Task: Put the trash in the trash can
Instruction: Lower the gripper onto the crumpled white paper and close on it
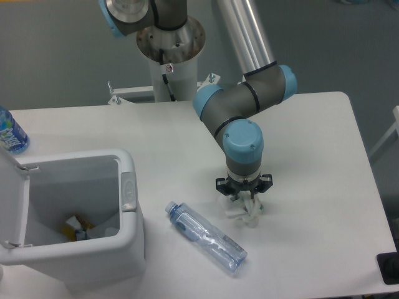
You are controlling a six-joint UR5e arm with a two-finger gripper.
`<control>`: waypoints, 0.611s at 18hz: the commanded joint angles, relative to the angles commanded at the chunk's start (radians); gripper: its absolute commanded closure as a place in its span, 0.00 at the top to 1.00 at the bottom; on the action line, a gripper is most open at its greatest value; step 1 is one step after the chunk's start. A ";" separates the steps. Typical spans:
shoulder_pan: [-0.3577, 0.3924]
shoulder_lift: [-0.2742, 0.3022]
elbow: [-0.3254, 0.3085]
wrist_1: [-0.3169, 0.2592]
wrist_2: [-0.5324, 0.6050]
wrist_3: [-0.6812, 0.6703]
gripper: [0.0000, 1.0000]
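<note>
The crumpled white wrapper (pixel 244 210) lies on the white table, right of centre. My gripper (pixel 245 202) points straight down onto it, with the fingers down in the wrapper; I cannot tell whether they have closed on it. The clear crushed bottle (pixel 206 237) with a bluish label lies on its side just left and in front of the gripper, cap pointing to the back left. The white trash can (pixel 128 190) stands at the front left with its lid (pixel 12 199) swung open and some yellow and white scraps (pixel 79 227) inside.
A blue-labelled bottle (pixel 10 132) stands at the far left edge behind the bin. The arm's base column (pixel 170 56) rises at the back centre. A dark object (pixel 389 268) sits at the table's front right corner.
</note>
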 joint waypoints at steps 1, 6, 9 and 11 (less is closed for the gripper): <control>0.002 0.000 0.002 0.000 0.000 -0.002 0.00; 0.028 0.030 0.064 -0.006 -0.006 0.031 0.00; 0.066 0.099 0.145 -0.009 -0.078 0.029 0.00; 0.095 0.153 0.198 -0.009 -0.217 -0.001 0.00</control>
